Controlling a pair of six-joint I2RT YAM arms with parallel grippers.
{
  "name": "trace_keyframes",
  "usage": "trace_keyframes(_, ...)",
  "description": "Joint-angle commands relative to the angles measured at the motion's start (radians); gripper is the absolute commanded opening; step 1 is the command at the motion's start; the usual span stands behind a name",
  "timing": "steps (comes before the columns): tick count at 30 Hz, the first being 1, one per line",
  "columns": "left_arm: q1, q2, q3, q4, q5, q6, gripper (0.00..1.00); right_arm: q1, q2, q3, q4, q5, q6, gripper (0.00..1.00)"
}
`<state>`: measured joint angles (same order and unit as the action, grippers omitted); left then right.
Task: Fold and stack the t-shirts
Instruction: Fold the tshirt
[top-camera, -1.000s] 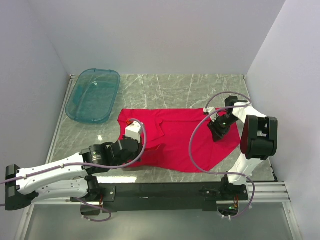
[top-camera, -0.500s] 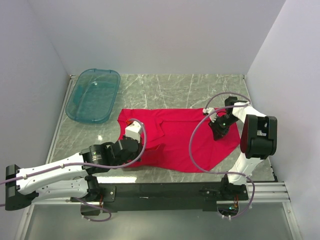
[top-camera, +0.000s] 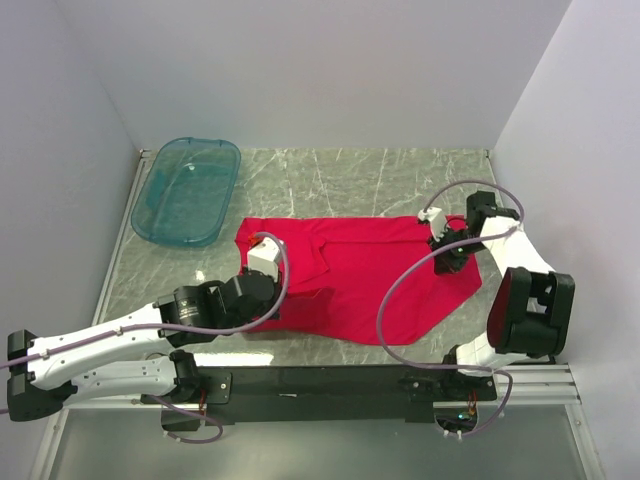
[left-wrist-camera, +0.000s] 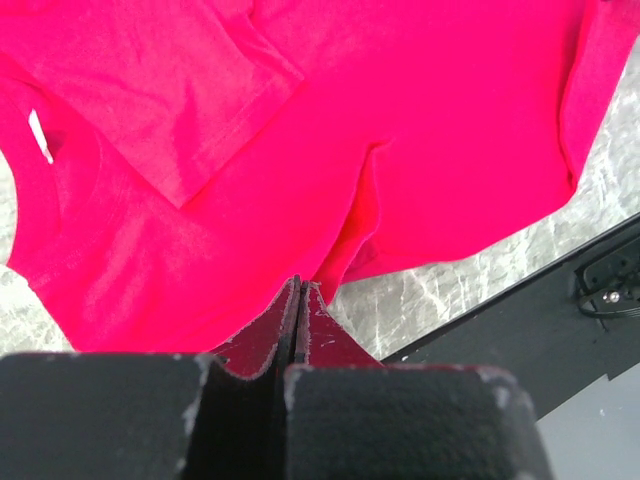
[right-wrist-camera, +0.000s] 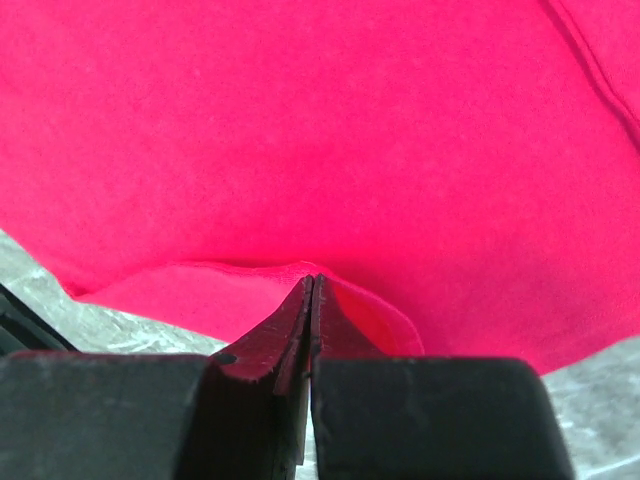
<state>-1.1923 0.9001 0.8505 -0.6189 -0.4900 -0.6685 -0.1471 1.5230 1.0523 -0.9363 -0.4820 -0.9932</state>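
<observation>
One t-shirt, one tub

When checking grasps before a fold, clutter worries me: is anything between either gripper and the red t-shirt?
Nothing visible. The left gripper and the right gripper are each shut directly on an edge of the red t-shirt. The teal tub stands apart at the far left, off the shirt.

Left fingers and right fingers tight together, both arms outstretched.
</observation>
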Motion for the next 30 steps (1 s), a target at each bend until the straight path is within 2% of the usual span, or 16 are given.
trace_keyframes(1, 0.005, -0.023, 0.070, -0.016, -0.035, 0.018, 0.01, -0.046, -0.058, -0.035, 0.050, -0.017, 0.056, 0.03)
trace_keyframes(14, 0.013, -0.013, 0.133, -0.062, -0.099, 0.053, 0.01, -0.282, -0.150, -0.117, 0.085, -0.064, 0.071, 0.02)
trace_keyframes(30, 0.095, 0.016, 0.209, -0.041, -0.159, 0.159, 0.01, -0.401, -0.150, -0.143, 0.103, -0.102, 0.057, 0.02)
